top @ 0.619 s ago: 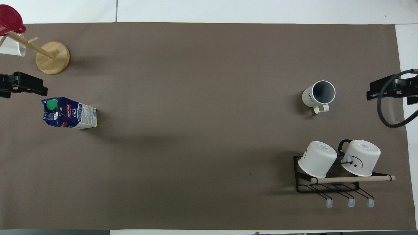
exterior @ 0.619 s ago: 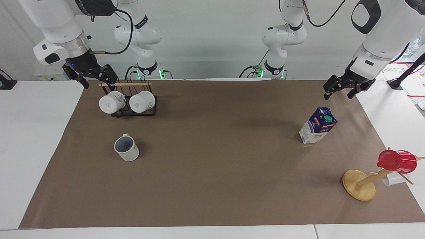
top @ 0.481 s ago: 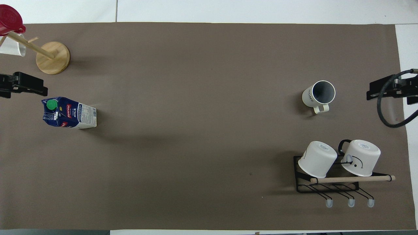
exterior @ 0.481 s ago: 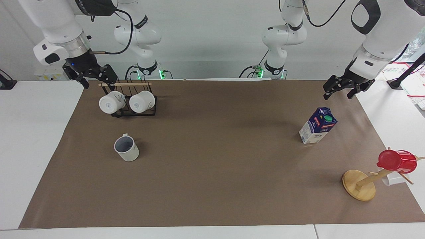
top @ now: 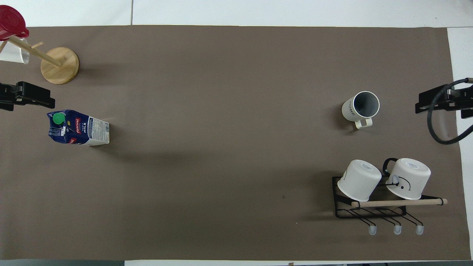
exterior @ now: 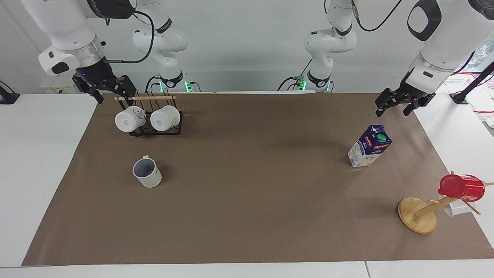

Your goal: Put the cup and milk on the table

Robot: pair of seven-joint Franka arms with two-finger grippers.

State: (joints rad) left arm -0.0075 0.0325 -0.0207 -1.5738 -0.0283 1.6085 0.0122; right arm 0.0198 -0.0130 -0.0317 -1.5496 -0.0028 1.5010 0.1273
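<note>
The cup [exterior: 147, 173], a small white mug with a greyish-blue inside, stands upright on the brown sheet of the table [exterior: 247, 208] toward the right arm's end; it also shows in the overhead view [top: 360, 107]. The milk [exterior: 369, 146], a blue and white carton with a green cap, stands on the sheet toward the left arm's end and shows in the overhead view [top: 78, 127]. My left gripper [exterior: 392, 112] is open and empty, up over the sheet's edge, apart from the milk. My right gripper [exterior: 114, 94] is open and empty, up over the sheet's edge.
A black wire rack [exterior: 156, 129] with a wooden bar holds two white mugs lying with bases showing, nearer to the robots than the cup. A wooden mug tree [exterior: 417, 214] with a red cup [exterior: 461, 187] stands farther from the robots than the milk.
The left gripper has shifted very slightly. The cup, the milk and the right gripper have not moved.
</note>
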